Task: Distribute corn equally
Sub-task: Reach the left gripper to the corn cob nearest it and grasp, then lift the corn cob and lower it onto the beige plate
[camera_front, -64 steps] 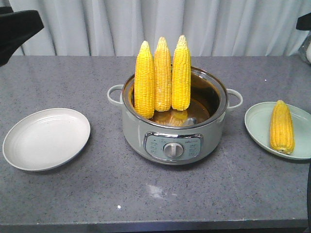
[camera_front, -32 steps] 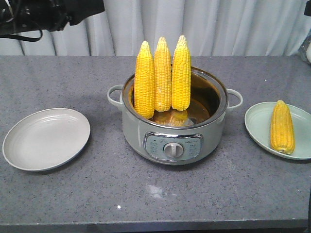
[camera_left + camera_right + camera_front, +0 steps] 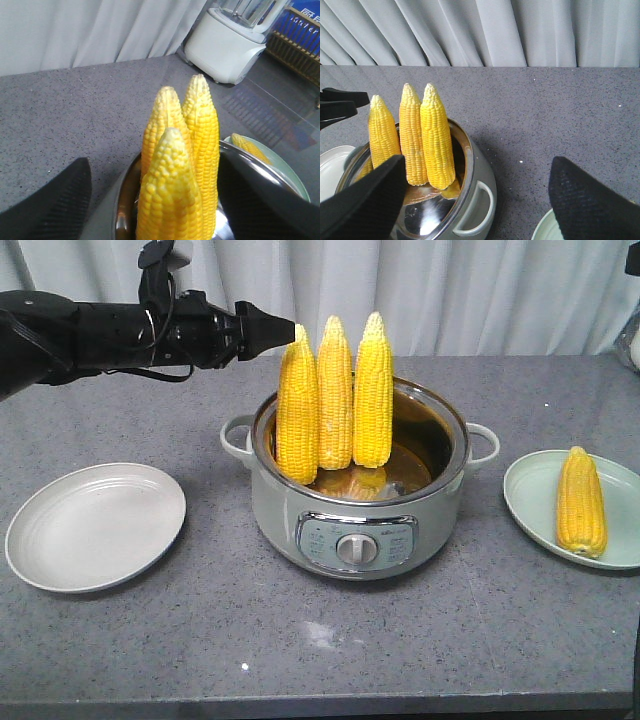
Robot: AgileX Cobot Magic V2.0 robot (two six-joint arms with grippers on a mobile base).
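Now, left jaws apart near tip of leftmost corn [image 3: 298, 410] in pot [image 3: 275, 510], right jaws apart

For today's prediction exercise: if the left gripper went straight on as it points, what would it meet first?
Probably the tip of the nearest upright cob, framed by the fingers of the open left gripper; depth is unclear.

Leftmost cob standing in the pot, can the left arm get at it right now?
Probably yes. The open left hand is at the tip of the leftmost cob, fingers spread, nothing between. The neighbouring cob stands tight against it and may crowd one finger.
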